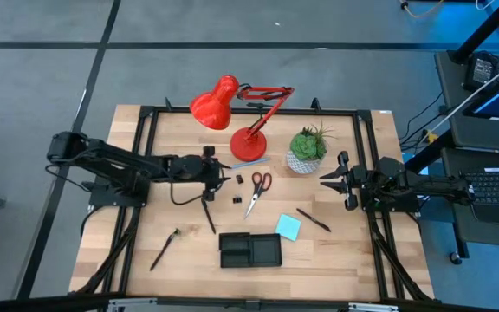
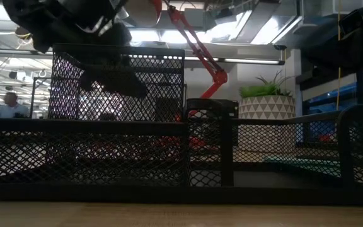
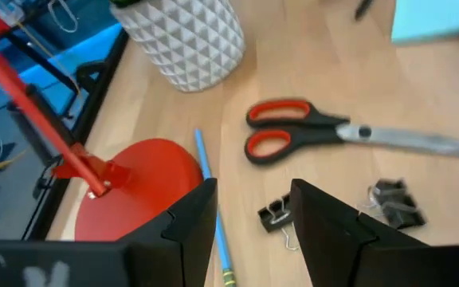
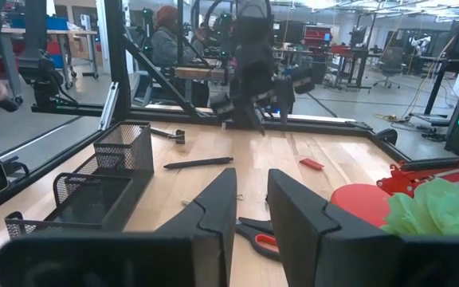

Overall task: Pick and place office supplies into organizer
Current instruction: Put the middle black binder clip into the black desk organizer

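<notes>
L gripper [image 3: 253, 231] w/ fingers parted, nothing held, poised above the wooden surface [image 1: 336, 251]. One black clip [image 3: 277, 217] lies just ahead of the gap, partly hidden by a finger; a 2nd clip [image 3: 397, 203] sits beside the fingers. Red-handled scissors [image 3: 325, 135] lie farther ahead, blade tips cut off at frame edge. Blue pencil [image 3: 212, 207] runs by the lamp base [image 3: 138, 187], its lower end cut off. R gripper [image 4: 249, 211] waits near the plant pot [image 1: 302, 162], fingers narrowly parted, empty. Organizer [image 1: 250, 250] lies near the surface's front edge, well apart from both grippers; low view shows only its mesh walls, contents hard to make out. Sticky-note pad [image 1: 288, 227] beside it.
</notes>
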You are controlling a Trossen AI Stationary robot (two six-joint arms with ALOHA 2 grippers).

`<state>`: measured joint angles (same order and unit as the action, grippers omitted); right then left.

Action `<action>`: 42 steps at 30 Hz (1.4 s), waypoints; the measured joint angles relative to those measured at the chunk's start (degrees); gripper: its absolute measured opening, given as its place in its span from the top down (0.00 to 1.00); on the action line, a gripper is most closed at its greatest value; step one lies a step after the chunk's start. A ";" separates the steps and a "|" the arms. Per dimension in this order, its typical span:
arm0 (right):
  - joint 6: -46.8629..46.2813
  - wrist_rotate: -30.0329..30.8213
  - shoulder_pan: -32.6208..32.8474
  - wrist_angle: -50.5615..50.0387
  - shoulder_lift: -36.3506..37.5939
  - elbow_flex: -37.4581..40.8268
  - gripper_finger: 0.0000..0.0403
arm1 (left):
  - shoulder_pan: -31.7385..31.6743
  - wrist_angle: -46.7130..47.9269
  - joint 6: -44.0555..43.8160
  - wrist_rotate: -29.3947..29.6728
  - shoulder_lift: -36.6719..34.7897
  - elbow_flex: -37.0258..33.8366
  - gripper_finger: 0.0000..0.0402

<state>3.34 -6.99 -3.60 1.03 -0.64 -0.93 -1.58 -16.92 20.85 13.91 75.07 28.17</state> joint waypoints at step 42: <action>0.17 0.00 0.00 -0.01 0.00 0.00 0.81 | 2.95 -12.86 -21.51 -5.20 14.66 0.04 0.65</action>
<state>3.50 -6.99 -3.59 1.02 -0.64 -0.93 1.37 -29.78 -0.67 8.71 89.73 28.21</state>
